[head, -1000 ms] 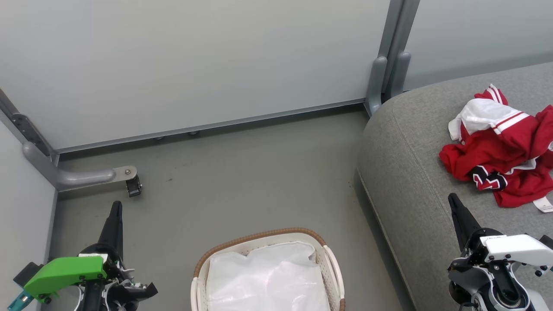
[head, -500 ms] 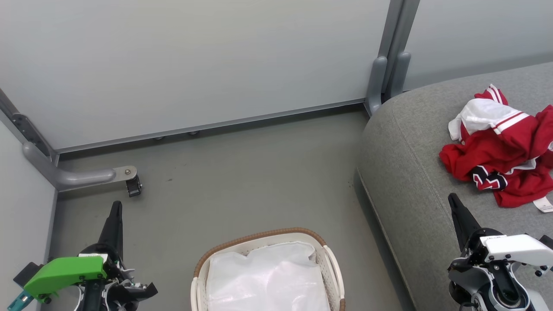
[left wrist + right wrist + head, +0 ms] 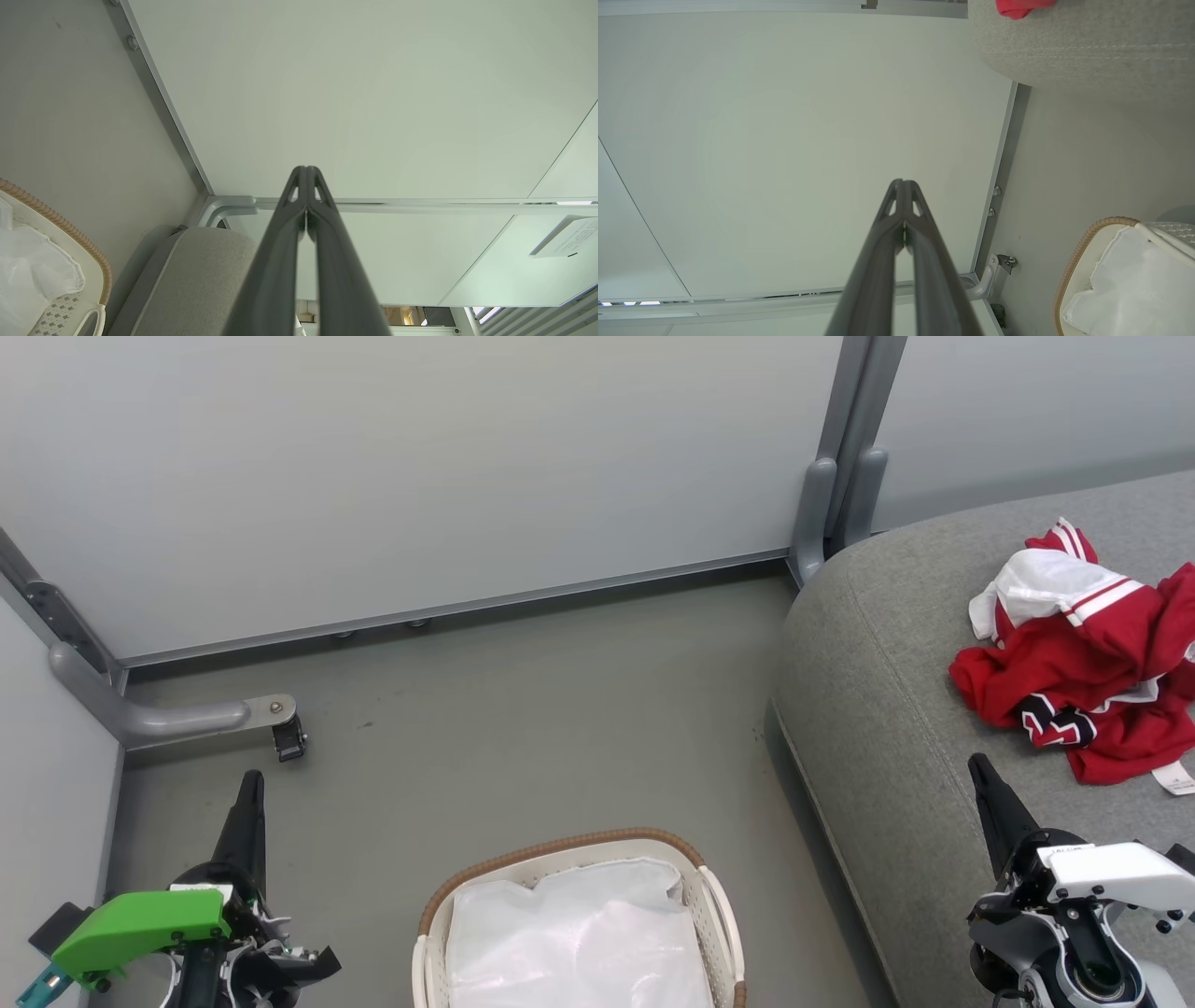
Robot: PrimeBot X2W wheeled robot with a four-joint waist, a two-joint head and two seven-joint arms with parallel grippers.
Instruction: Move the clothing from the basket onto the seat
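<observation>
The red jersey (image 3: 1092,681) lies crumpled on the grey seat (image 3: 887,672) at the right, its white tag toward the front; a red scrap of it (image 3: 1020,7) shows in the right wrist view. The white basket (image 3: 719,896) with a brown rim stands on the floor at bottom centre, holding just its white liner (image 3: 579,943). My left gripper (image 3: 250,782) rests at the lower left, shut and empty, away from the basket. At the lower right, my right gripper (image 3: 978,767) hangs over the seat's front part, shut and empty, short of the jersey.
Grey partition walls (image 3: 420,476) close off the back, with a metal post (image 3: 845,448) beside the seat and a bracket foot (image 3: 187,717) on the floor at the left. Bare grey floor (image 3: 523,737) lies between basket and wall.
</observation>
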